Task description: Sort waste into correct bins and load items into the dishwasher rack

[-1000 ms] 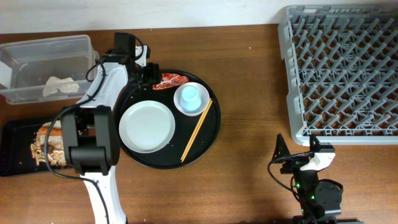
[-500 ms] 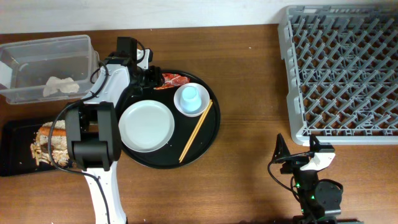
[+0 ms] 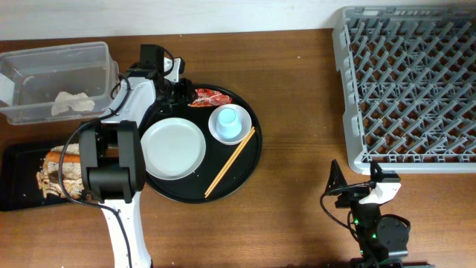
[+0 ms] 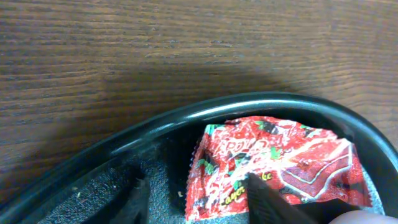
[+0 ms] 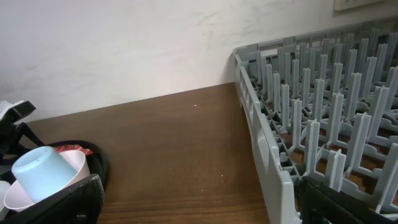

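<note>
A red wrapper (image 3: 210, 97) lies at the far edge of the round black tray (image 3: 253, 160). My left gripper (image 3: 186, 93) is low over the wrapper's left end. In the left wrist view the red wrapper (image 4: 273, 162) has one finger (image 4: 264, 199) lying on it, the other finger (image 4: 137, 199) stands clear of its edge, and the jaws are partly open. Also on the tray are the white plate (image 3: 173, 149), the light-blue cup (image 3: 229, 119) inside the bowl (image 3: 239, 132), and the chopsticks (image 3: 230, 161). My right gripper (image 3: 355, 179) is open and empty near the front edge.
The clear tub (image 3: 44, 63) at the back left holds a crumpled tissue (image 3: 72, 102). Below it, the shallow black tray (image 3: 15, 186) holds food scraps (image 3: 59, 173). The grey dishwasher rack (image 3: 409, 82) fills the back right, and its wall (image 5: 280, 155) stands close to my right gripper.
The left gripper's jaws have narrowed around the wrapper's left end. The round tray and its contents have shifted a little, and the chopsticks' near end has swung left. The right arm is still.
</note>
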`<move>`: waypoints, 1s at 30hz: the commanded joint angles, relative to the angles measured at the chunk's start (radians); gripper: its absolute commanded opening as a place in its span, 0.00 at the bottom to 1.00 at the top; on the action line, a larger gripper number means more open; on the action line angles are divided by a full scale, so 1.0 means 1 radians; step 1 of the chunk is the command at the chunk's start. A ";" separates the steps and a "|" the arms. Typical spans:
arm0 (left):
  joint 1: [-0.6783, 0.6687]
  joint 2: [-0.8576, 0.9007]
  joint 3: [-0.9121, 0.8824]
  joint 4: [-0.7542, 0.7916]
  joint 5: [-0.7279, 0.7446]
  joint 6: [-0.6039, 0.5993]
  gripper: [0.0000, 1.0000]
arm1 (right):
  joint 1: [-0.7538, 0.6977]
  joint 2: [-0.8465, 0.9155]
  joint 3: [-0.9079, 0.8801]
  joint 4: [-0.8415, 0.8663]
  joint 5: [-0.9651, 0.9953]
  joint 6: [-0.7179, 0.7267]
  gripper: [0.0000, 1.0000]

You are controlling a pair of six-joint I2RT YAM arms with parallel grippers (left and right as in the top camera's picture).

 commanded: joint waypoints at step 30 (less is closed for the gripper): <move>-0.027 -0.042 0.005 -0.021 -0.049 0.031 0.43 | 0.005 -0.007 -0.007 -0.004 0.008 -0.010 0.98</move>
